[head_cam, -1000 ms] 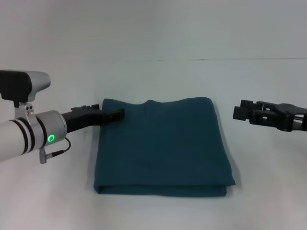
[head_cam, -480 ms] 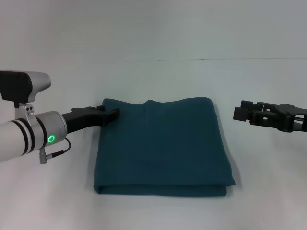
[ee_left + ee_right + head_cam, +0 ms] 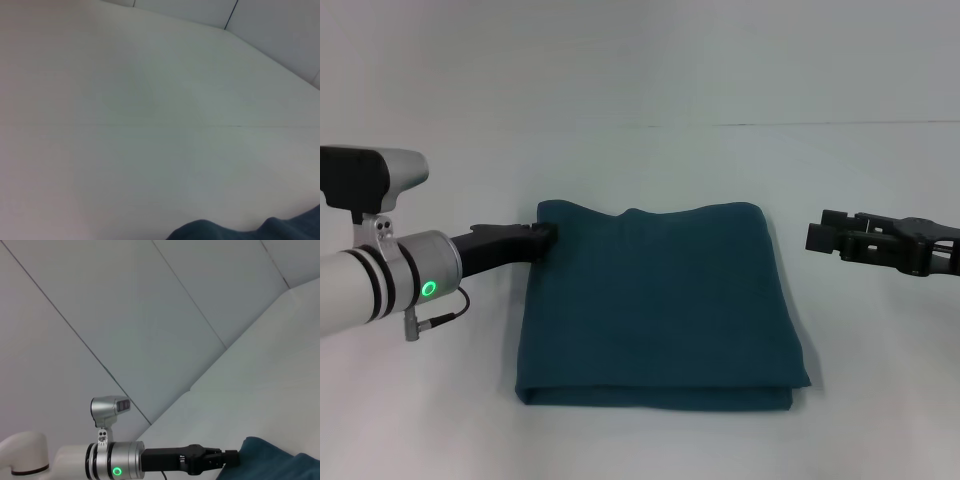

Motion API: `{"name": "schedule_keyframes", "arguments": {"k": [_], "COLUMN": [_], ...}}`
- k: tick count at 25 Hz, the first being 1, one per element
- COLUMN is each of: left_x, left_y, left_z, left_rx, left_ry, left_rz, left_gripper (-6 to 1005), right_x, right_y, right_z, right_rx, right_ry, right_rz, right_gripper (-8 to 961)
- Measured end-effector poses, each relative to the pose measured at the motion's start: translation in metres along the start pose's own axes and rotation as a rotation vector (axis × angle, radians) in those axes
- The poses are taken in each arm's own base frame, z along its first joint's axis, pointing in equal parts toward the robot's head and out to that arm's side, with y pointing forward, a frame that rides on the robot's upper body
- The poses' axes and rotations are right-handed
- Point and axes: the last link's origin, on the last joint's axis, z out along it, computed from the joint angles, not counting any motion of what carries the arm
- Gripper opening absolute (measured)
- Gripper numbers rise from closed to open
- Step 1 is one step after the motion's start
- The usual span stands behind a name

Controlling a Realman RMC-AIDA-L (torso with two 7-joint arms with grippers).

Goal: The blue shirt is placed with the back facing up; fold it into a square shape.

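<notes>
The shirt (image 3: 658,305) lies in the middle of the tabletop (image 3: 640,160) and looks already folded into a near square, with doubled layers along its near edge. The left end effector (image 3: 545,238) is at the far left corner of the shirt; it is closing on the cloth. If it lets go, it should draw back low and straight, so the corner is not dragged. The right end effector (image 3: 817,236) hovers to the right, well apart from the shirt; it is open.

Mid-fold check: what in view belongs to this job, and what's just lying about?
Job:
blue shirt, folded to a rough square
left gripper, at its far left corner
right gripper, held off to the shirt's right

Lying about:
nothing; only the white table
</notes>
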Motion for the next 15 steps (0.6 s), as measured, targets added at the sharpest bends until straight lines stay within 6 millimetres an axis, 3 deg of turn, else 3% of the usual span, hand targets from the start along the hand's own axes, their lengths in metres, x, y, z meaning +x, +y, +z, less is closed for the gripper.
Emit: {"name": "schedule_keyframes", "arguments": {"k": [4,15], "left_x": [0.0019,0.0092], "left_y": [0.0008,0.0044], "left_z": [0.0008,0.0038], "left_rx": [-0.002,-0.015], "left_ry": [0.004,0.038], "left_rz": [-0.001,-0.039], "left_gripper": [116,94], "right_x": [0.0001,0.0011], "right_y": [0.0001,-0.0006], "right_z": [0.0002,0.0020], "right_rx": [-0.001,0.005], "right_ry": [0.000,-0.004], "right_rz": [-0.001,-0.016], "right_gripper": [911,909]}}
